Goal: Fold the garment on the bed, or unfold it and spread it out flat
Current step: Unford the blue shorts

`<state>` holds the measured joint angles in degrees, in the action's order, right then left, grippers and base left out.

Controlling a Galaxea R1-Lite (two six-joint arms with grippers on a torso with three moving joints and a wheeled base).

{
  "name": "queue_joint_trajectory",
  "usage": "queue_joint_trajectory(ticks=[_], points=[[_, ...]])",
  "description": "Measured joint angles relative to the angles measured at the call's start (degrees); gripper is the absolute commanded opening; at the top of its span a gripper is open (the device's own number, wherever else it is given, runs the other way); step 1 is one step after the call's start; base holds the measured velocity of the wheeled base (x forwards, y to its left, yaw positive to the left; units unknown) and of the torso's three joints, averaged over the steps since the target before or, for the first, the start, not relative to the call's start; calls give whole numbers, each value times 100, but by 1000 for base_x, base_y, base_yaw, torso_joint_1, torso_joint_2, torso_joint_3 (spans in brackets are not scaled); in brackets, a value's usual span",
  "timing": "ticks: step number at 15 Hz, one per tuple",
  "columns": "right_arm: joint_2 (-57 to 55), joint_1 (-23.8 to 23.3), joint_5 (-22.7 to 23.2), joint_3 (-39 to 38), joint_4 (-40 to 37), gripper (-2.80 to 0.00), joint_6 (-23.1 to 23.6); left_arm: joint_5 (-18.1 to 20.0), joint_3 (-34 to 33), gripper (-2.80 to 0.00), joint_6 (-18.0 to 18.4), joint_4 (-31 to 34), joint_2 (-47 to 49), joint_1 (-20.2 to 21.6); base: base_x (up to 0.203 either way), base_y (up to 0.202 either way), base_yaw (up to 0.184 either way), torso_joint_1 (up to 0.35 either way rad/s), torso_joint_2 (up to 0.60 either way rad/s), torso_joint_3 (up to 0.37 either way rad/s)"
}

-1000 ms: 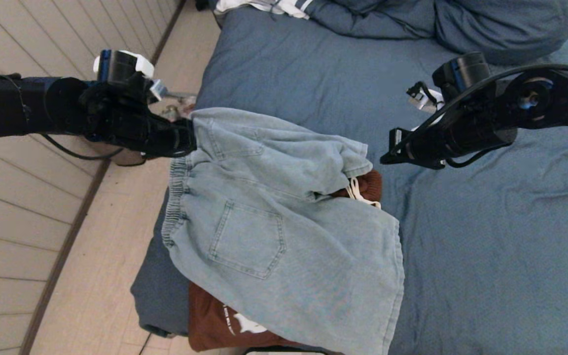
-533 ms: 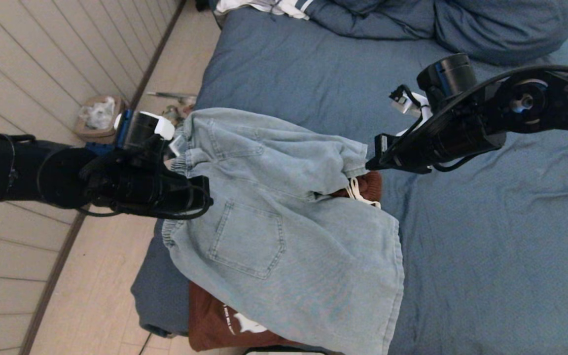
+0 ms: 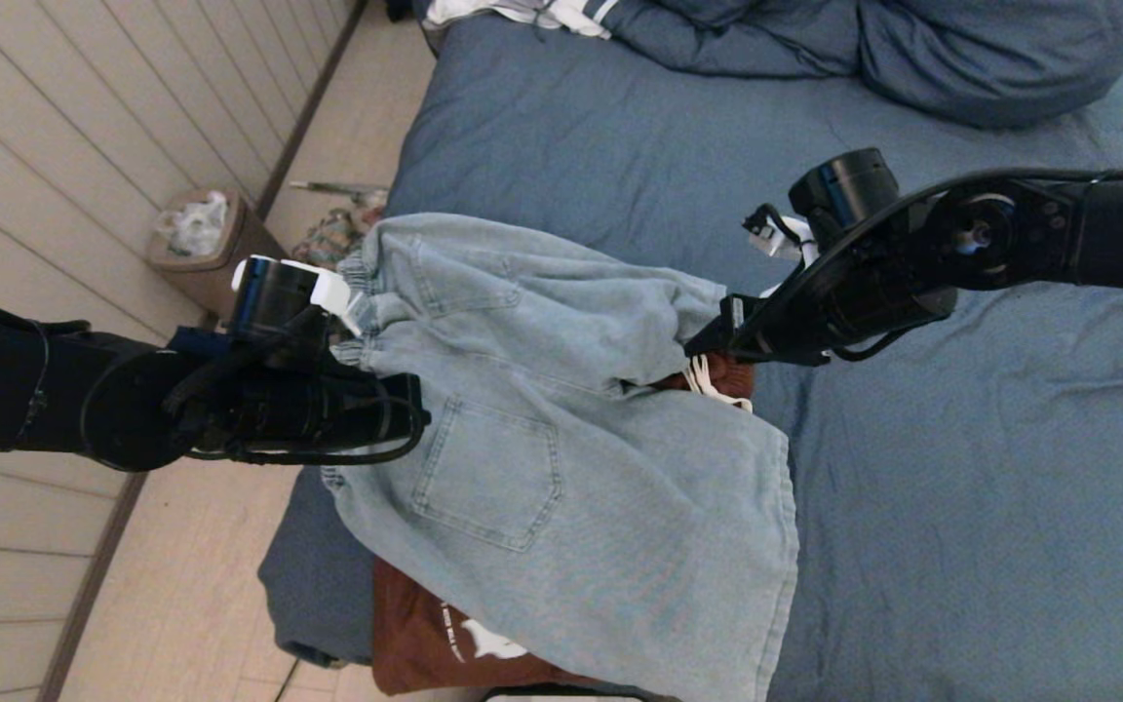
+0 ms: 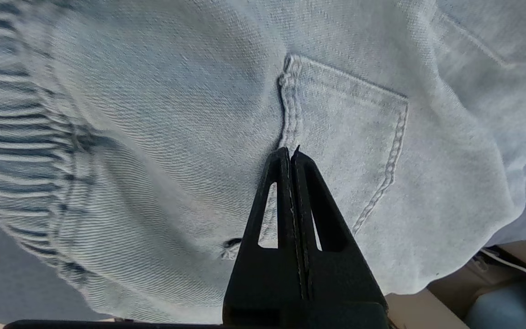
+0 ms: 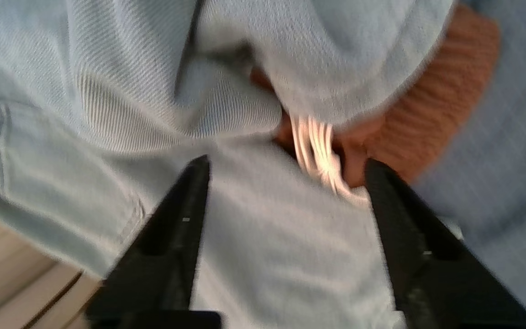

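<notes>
The garment [image 3: 561, 439], a pair of light denim shorts, lies on the near left part of the bed [image 3: 961, 487], with its legs side by side. My left gripper [image 3: 422, 419] is shut and holds nothing. It hovers over the waistband, with its tips [image 4: 289, 153] at the corner of the back pocket [image 4: 345, 132]. My right gripper [image 3: 703, 343] is open at the hem of the far leg. Its jaws [image 5: 286, 162] stand wide apart above the denim [image 5: 267, 256], beside a white drawstring [image 5: 318, 151].
A brown garment [image 3: 425, 634] lies under the shorts and pokes out at their near side and between the legs. Blue bedding [image 3: 912, 49] is piled at the bed's far end. A small bin [image 3: 201, 244] and clutter stand on the floor to the left, by the wall.
My left arm has come nearer along the waistband, from its far corner to the back pocket, still shut. My right gripper has moved left to the far leg's hem and opened.
</notes>
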<state>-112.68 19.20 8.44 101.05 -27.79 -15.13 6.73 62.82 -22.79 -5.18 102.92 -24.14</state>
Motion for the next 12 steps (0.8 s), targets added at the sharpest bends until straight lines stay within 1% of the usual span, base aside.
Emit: queue_joint_trajectory(ticks=[2,3,5,9,12], points=[[-196,1,57,-52,497,0,-114,1,-6,-280,3,-5,52,-9,0,0,0,0,0,0],[-301,1,143,-59,676,0,-244,0,-9,-280,0,-5,72,-9,0,0,0,0,0,0],[-477,1,267,-41,855,0,-429,1,-12,-280,-11,-5,91,-20,0,0,0,0,0,0],[-686,53,278,-81,1972,0,-787,1,-55,-280,-8,-11,93,-68,0,0,0,0,0,0],[-691,151,286,-85,2177,0,-887,1,-74,-280,-17,-14,93,-179,0,0,0,0,0,0]])
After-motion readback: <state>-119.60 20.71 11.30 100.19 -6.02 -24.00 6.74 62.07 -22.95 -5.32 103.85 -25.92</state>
